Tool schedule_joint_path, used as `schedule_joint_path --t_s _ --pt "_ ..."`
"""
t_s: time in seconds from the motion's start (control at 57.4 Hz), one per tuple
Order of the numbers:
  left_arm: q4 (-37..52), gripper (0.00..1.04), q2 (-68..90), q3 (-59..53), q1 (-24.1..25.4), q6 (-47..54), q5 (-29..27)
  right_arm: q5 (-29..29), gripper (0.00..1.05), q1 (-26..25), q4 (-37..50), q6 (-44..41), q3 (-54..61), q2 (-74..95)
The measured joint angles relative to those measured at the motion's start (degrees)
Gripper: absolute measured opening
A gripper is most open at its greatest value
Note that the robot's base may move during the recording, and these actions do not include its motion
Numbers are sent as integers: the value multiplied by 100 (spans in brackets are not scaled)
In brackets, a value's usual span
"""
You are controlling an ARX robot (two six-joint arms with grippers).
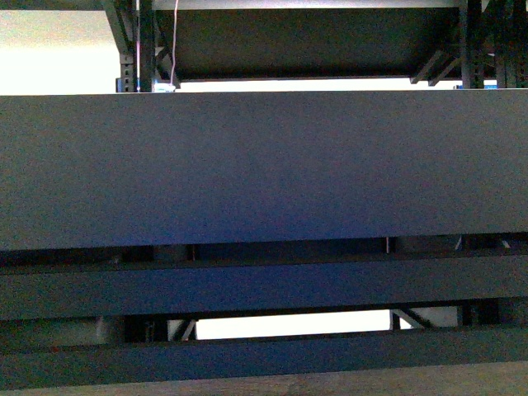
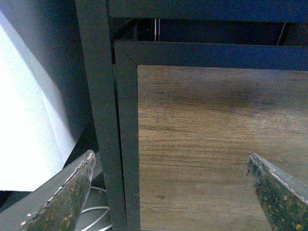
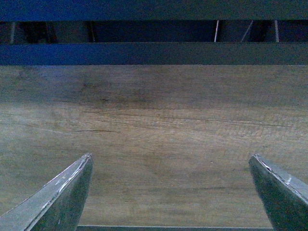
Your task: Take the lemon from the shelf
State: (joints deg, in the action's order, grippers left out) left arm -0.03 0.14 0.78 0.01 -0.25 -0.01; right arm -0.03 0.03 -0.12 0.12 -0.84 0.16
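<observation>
1. tools both stand released: the left tool (image 2: 171, 155) and the right tool (image 3: 171, 156) each show two fingers spread wide apart, with bare board between them.
2. the lemon: where it lies cannot be told, since no view shows it.
3. the shelf (image 1: 264, 165) fills the front view, its wide dark front lip running straight across, with two narrower dark bars below and another level above.
4. beneath both tools lies a wood-grain board (image 3: 154, 120), framed by the shelf's dark metal rails; whether the fingers touch it cannot be told.
5. the left tool sits over the board's corner: one scuffed finger (image 2: 62, 197) lies past a dark upright (image 2: 96, 96), the other over the wood.
6. outward: white cables (image 2: 96, 214) lie near that upright, with a bright white surface (image 2: 24, 120) beyond it. a thin white cord (image 1: 175, 41) hangs by the upper level.
</observation>
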Motion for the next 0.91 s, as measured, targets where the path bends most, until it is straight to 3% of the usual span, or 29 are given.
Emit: schedule_joint_path --t_s 0.906 --pt "0 97 0 0 0 2 -2 2 97 0 0 0 0 0"
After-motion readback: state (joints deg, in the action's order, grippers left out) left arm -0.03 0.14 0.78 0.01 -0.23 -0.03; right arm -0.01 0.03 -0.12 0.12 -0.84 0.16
